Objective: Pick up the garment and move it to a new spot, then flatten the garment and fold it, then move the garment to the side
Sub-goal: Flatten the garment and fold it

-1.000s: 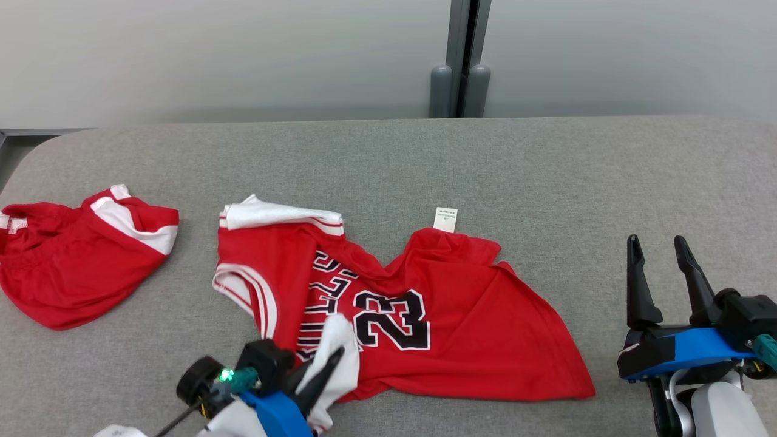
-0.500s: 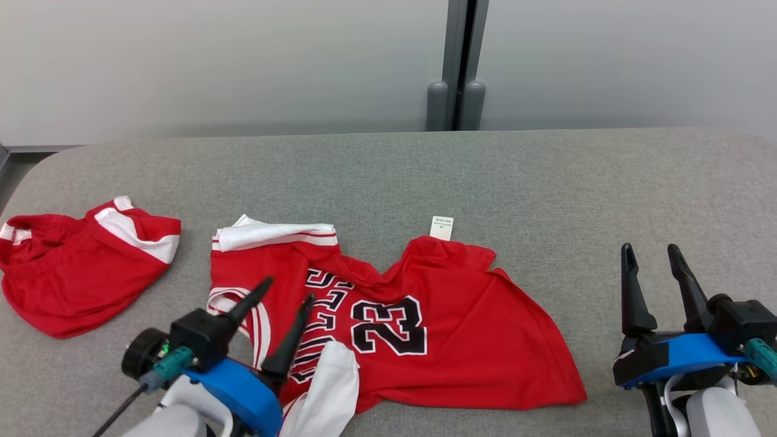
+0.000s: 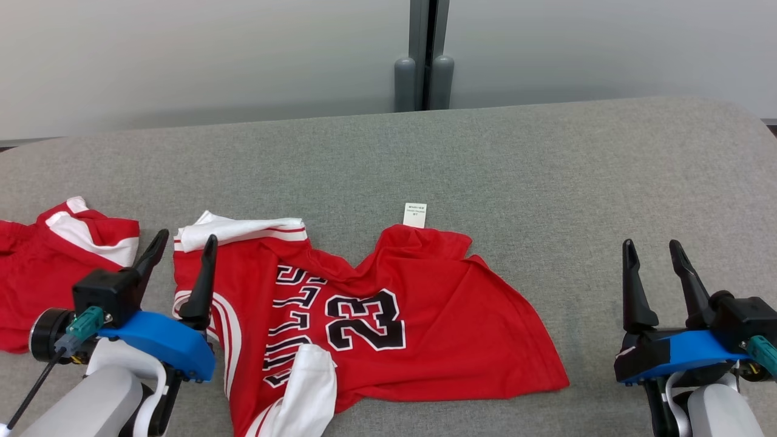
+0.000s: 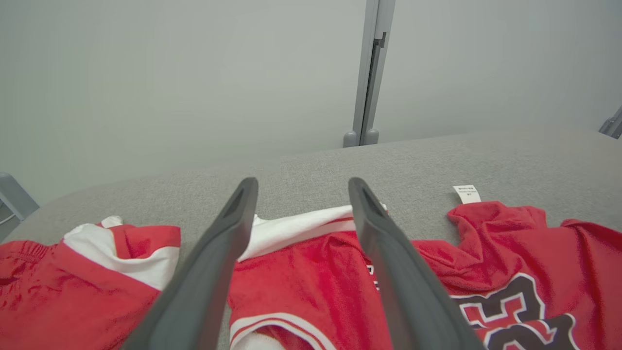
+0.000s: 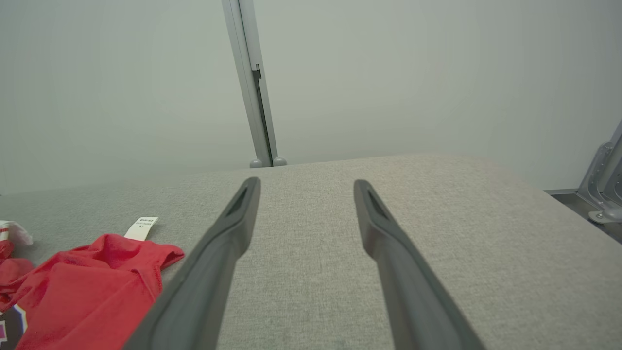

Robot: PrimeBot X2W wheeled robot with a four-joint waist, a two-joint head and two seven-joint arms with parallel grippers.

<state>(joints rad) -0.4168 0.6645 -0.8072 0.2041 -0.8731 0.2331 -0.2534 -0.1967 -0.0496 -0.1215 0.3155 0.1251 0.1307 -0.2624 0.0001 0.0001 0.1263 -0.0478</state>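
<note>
The garment (image 3: 437, 328) is a red jersey with white trim and a black "23". It lies rumpled on the grey table (image 3: 546, 170), with a white edge folded over its near left part. My left gripper (image 3: 186, 238) hovers open over the jersey's left edge, holding nothing. The left wrist view has the open left gripper (image 4: 301, 183) pointing over the jersey (image 4: 301, 287) and its white collar band. Well to the right of the jersey, my right gripper (image 3: 651, 244) stands open and empty. The right wrist view shows that gripper (image 5: 306, 182) over bare table, the jersey (image 5: 92, 287) at lower left.
A second red and white garment (image 3: 36, 285) lies bunched at the table's left edge, also in the left wrist view (image 4: 73, 287). A white label (image 3: 415, 215) pokes out at the jersey's far edge. A grey wall post (image 3: 424, 54) stands behind the table.
My left gripper let go of the jersey's white folded edge, opened, and moved left and farther from me. The head camera shifted, sliding the scene left. The right arm stayed put.
</note>
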